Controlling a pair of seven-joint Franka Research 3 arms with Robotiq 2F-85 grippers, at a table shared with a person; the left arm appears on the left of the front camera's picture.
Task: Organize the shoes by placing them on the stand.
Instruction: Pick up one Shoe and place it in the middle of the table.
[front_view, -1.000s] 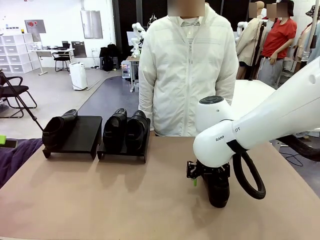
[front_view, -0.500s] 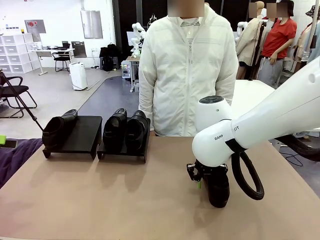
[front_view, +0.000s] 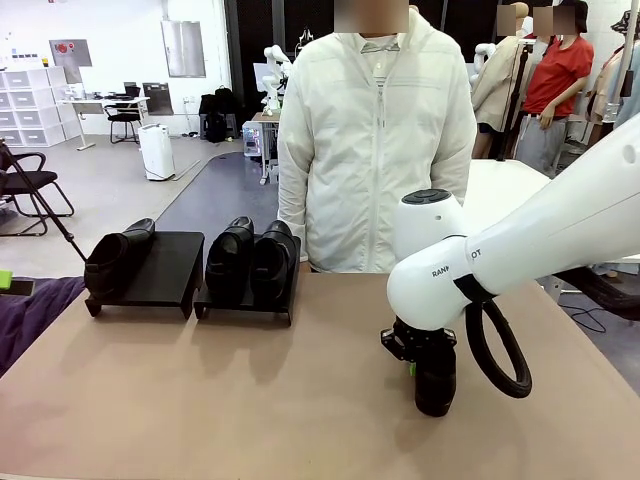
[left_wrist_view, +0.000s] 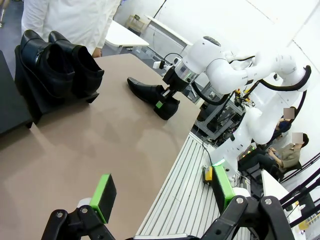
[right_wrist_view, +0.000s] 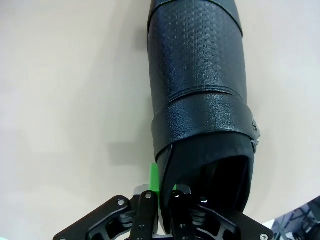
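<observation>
- From my seat, the tan table (front_view: 200, 400) carries two black stands at its far left, in front of the person in the white jacket (front_view: 375, 150). I take the right-hand stand (front_view: 247, 300) as my landmark.
- That stand holds a pair of glossy black loafers (front_view: 252, 260) side by side. The left-hand stand (front_view: 150, 275), just beside it, has one loafer (front_view: 118, 258) on its left half and its right half bare.
- The fourth loafer (right_wrist_view: 205, 90) lies on the table well to the right of the landmark stand, nearer my side, under my right arm (front_view: 520, 250).
- What changed: a second ago my right gripper (right_wrist_view: 165, 192) stood wide over that shoe's heel. Now its jaws have pinched together on the side wall of the shoe's opening, one green pad outside and one inside. I read that as the grasp made, so lifting and carrying it left to the free spot looks next.
- The shoe's sole sits flat on the table, not yet raised.
- My left gripper (left_wrist_view: 160, 192) hangs spread wide and empty, near the table's edge on my side of the landmark stand.
</observation>
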